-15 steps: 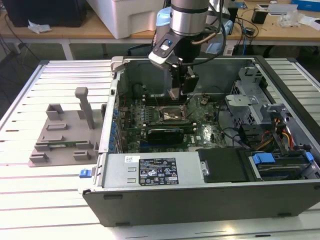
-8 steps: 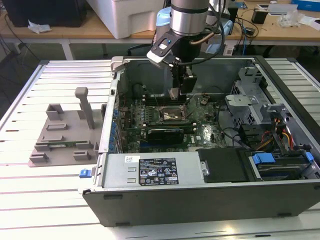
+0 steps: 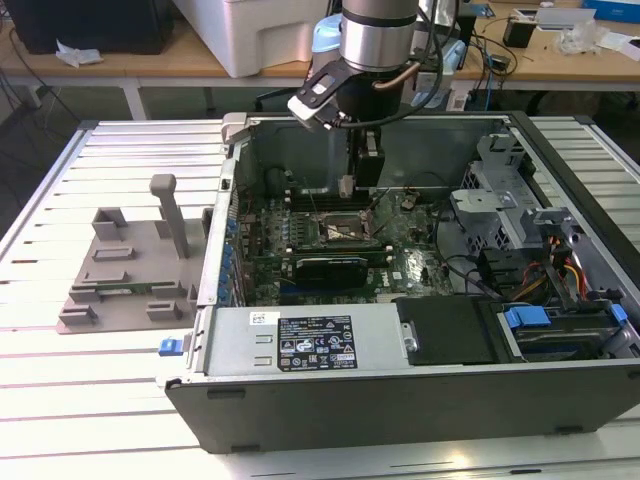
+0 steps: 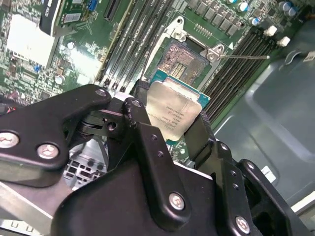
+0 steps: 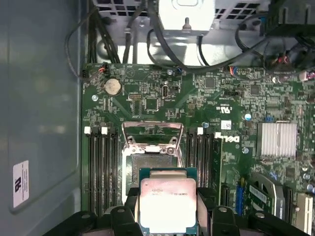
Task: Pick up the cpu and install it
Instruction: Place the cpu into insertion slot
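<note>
The computer case [image 3: 400, 400] lay on its side on the slatted table [image 3: 100, 400], lid off, and it was crowded in there. The green circuit board [image 3: 410, 265] covered the floor of the case. A black card [image 3: 325, 268] stood across the board just in front of the socket [image 3: 345, 228], and a silver box with a label [image 3: 310, 345] ran along the near wall. On the exterior view's right sat a metal drive cage [image 3: 500, 185] with loose wiring below it. Outside the case, on the exterior view's left, a grey plastic tray [image 3: 130, 270] rested on the table.

In the first wrist view the socket [image 5: 152, 157] was open, its metal frame [image 5: 152, 135] flipped up, with rows of black memory slots [image 5: 101, 167] on both sides. A coin battery [image 5: 113, 86], a finned silver block [image 5: 278, 140] and black cables [image 5: 123, 39] lay further off. Nothing lay across the open socket.

The arm dropped straight down from above into the case, wrist upright, and the claw [image 3: 352, 185] pointed down at the board. The claw [image 4: 170, 118] was clamped on the cpu [image 4: 174, 110], one black finger [image 4: 138, 118] on each of two opposite edges, silvery lid facing the cameras. The cpu [image 5: 168, 204] hung above the board and overlapped one edge of the socket in both wrist views. It had not been seated.
</note>
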